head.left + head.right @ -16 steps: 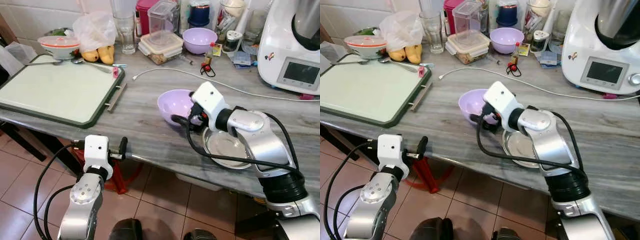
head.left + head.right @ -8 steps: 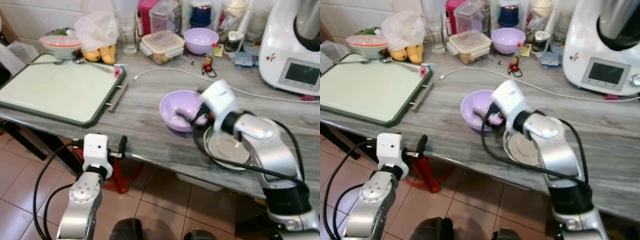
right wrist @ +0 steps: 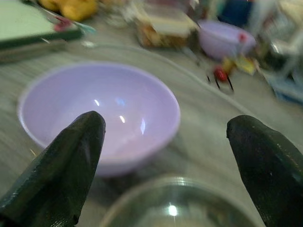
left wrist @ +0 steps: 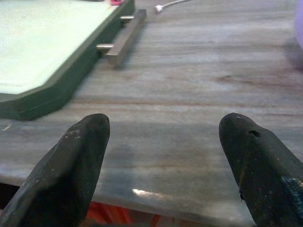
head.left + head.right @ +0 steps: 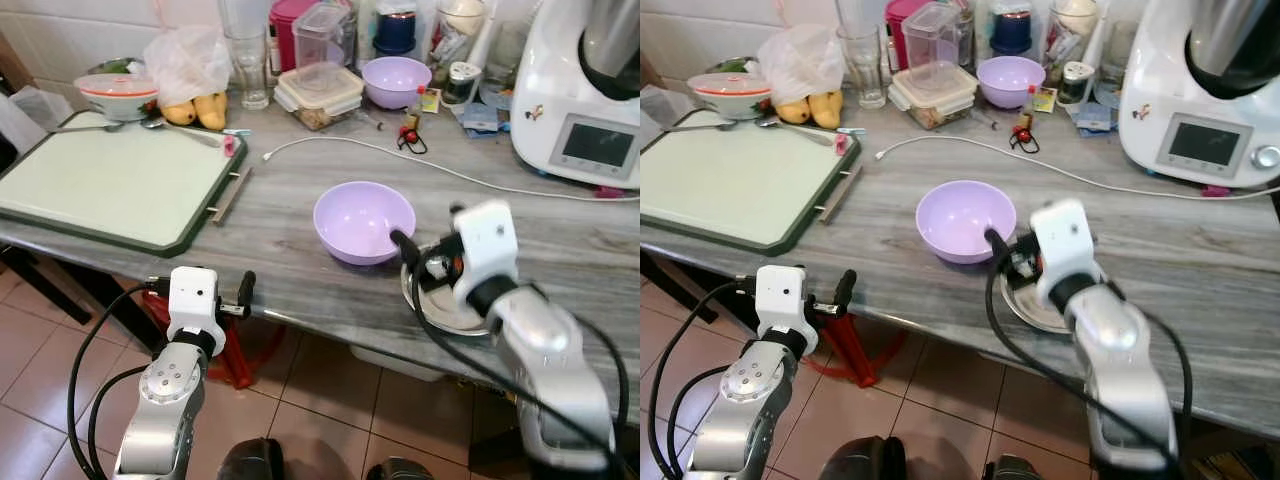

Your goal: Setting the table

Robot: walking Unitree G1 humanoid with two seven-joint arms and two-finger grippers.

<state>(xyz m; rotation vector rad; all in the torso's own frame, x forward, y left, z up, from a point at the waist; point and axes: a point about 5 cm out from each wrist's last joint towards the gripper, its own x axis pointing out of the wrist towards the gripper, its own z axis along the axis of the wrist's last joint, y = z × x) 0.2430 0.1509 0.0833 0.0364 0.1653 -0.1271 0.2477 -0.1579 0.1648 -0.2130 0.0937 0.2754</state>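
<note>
Nearest, the left hand [image 4: 161,165] hangs just off the front edge of the grey, wood-grained bench [image 5: 300,215], its two matte black fingers [image 4: 71,175] spread wide apart with nothing between them. To the right, the right hand [image 3: 165,165] hovers well above a shallow, shiny steel plate [image 5: 440,300] that sits close to the bench's front edge; its blunt black fingers are likewise well apart and hold nothing. Just beyond them stands the lilac bowl [image 5: 363,221], round, smooth and glossy plastic, upright and empty, touching or almost touching the plate's rim. Off to the left lies a flat pale-green tray [image 5: 110,180] with a dark green rim and a metal bar handle. A thin white cable [image 5: 400,158] snakes across the bench behind the bowl. Along the back stand a second lilac bowl [image 5: 397,80], clear lidded plastic tubs [image 5: 320,88], a drinking glass [image 5: 252,65], yellow fruit [image 5: 200,108] under a crumpled plastic bag, and a white kitchen machine [image 5: 585,90].
</note>
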